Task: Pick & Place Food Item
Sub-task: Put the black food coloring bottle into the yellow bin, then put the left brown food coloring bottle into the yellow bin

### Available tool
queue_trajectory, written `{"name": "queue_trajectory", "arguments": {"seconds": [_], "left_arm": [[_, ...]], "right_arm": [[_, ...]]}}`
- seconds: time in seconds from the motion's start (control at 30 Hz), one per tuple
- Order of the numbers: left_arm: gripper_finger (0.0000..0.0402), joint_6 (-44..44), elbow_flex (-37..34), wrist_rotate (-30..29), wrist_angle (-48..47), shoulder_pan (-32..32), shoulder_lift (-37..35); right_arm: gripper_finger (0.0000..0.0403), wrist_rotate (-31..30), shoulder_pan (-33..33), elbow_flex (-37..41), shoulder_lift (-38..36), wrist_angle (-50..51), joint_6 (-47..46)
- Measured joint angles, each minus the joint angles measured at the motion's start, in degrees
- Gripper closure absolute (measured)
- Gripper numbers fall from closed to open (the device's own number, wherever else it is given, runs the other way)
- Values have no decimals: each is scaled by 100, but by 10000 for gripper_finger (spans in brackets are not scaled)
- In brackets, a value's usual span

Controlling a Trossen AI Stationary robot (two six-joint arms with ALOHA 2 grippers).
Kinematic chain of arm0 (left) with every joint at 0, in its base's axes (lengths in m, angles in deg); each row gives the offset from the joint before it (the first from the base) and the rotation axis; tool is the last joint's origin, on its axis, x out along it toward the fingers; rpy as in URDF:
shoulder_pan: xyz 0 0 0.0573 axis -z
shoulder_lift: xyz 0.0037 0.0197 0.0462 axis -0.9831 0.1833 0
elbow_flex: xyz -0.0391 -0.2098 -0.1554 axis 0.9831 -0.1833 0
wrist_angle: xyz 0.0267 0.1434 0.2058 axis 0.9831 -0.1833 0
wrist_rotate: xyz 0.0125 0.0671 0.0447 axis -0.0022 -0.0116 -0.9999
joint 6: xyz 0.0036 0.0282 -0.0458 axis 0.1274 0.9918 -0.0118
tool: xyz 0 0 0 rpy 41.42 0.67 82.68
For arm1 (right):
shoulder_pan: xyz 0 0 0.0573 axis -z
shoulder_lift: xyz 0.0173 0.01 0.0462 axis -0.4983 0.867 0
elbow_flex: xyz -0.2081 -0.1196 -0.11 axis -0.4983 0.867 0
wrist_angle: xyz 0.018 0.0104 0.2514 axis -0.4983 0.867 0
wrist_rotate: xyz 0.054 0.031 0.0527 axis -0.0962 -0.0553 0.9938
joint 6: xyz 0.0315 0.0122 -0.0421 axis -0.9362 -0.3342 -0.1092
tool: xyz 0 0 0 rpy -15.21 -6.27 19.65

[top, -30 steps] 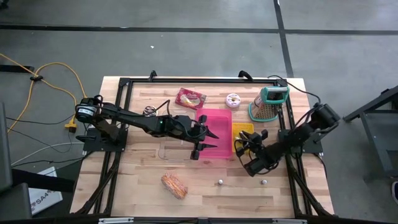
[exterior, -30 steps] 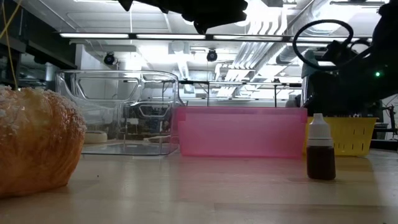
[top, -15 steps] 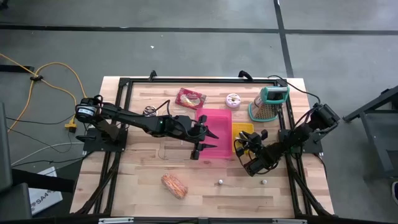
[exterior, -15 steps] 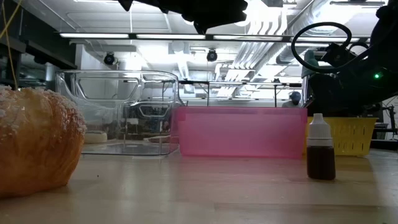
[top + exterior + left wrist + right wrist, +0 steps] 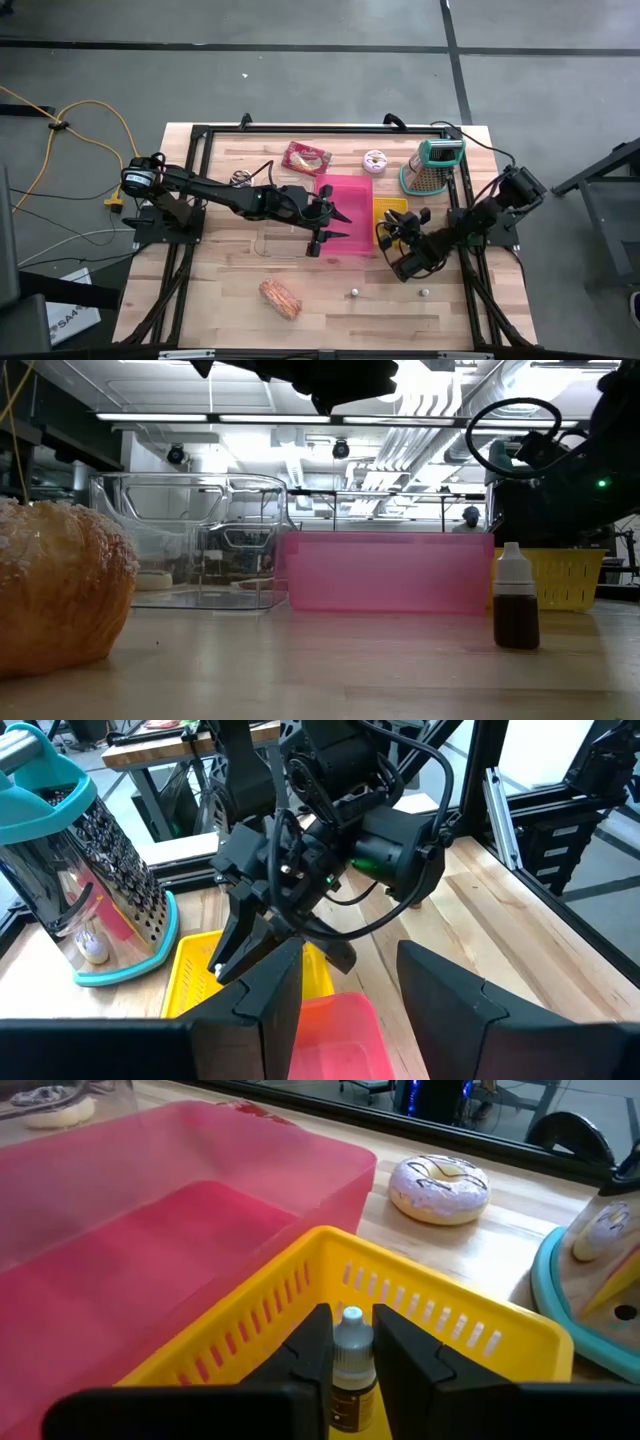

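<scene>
Dropper bottle (image 5: 349, 1370) stood upright between our right gripper (image 5: 349, 1342)'s fingers, pinched narrowly at its neck, above the yellow basket (image 5: 420, 1305); our left gripper (image 5: 340, 990) hung half-open and empty beside.

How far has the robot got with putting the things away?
Done: nothing shows inside the pink bin yet. In hand: the right gripper holds a small brown dropper bottle over the yellow basket; the left gripper hovers open above the pink bin. Left: the bread loaf, donut and another dropper bottle lie loose on the table.
</scene>
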Motion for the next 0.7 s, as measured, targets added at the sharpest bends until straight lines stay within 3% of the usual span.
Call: {"name": "queue_trajectory", "arguments": {"seconds": [0.4,0.7], "left_arm": [[242,-2,0,0,-7,0,0],[242,-2,0,0,-46,0,0]], "right_arm": [[292,122,182,0,-2,0,44],[286,118,182,0,0,0,46]]}}
